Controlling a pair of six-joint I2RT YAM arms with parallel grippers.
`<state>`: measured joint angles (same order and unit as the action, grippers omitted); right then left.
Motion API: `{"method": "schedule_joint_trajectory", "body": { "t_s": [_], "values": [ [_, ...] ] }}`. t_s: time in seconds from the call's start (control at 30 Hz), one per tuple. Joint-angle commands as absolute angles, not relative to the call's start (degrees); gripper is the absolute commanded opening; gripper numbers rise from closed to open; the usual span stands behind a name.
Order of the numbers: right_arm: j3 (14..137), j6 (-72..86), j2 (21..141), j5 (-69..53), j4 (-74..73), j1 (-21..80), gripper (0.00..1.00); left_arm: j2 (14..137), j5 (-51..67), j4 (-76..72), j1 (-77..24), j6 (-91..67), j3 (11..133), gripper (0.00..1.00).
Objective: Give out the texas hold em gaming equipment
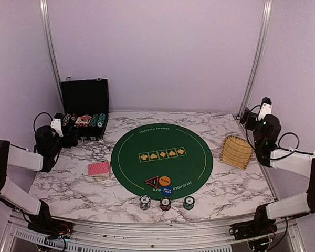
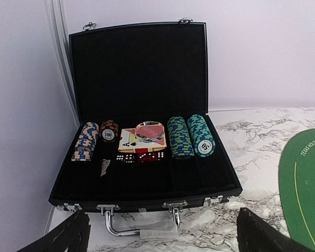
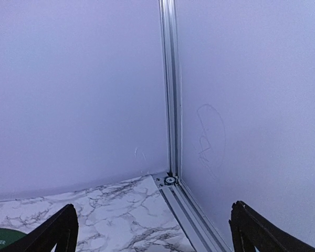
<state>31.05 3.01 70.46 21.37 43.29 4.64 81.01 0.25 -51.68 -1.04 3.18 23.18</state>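
Above: red-backed cards [image 1: 98, 169] are lying left of the green mat [image 1: 163, 137], three chips [image 1: 165, 203] sitting off its near edge. Left wrist: left gripper [image 2: 161, 231] is hanging, jaws apart and empty, facing the black case [image 2: 142, 68]. Right wrist: right gripper [image 3: 152, 226] is gaping empty toward a wall corner [image 3: 170, 105]

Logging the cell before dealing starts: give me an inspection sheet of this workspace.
Surface: white marble-pattern table with round green felt poker mat.
Job's things: red-backed card deck left of mat; orange disc, blue disc, red-rimmed black triangle at mat's near edge; three striped chip stacks on near marble.
Clutter: open black hinged case holding chips, cards, dice; tan slatted wooden object right of mat.
Grippers: left gripper and right gripper open, empty.
Cables: black loops by both wrists.
Surroundings: lilac walls, aluminium posts.
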Motion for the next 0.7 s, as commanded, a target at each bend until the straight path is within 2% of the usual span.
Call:
{"method": "schedule_joint_trajectory", "body": {
  "t_s": [0.0, 0.07, 0.23, 0.37, 0.5, 0.67],
  "values": [
    [37.5, 15.2, 69.3, 16.0, 22.8, 5.0, 0.99, 75.2, 3.6, -32.9, -0.4, 6.1, 29.4, 0.99],
    [39.2, 22.1, 69.2, 13.2, 18.5, 4.8, 0.99, 74.4, 4.7, -23.8, 1.9, 5.3, 33.6, 0.99],
    [45.7, 20.9, 73.2, -3.9, 11.1, 6.7, 0.99, 74.5, 7.3, -3.1, 3.3, 6.5, 46.2, 0.99],
    [55.0, 15.8, 78.9, 0.9, -1.8, 20.0, 0.97, 74.5, 10.2, 10.1, 4.8, 6.4, 53.4, 0.99],
    [59.5, 14.8, 83.4, 3.7, -6.5, 31.2, 0.88, 73.1, 11.5, 16.1, 5.8, 7.7, 56.3, 0.99],
    [63.1, 15.4, 88.9, 3.6, -9.2, 43.9, 0.82, 70.8, 12.7, 20.2, 5.9, 9.3, 56.3, 0.99]
  ]
}}
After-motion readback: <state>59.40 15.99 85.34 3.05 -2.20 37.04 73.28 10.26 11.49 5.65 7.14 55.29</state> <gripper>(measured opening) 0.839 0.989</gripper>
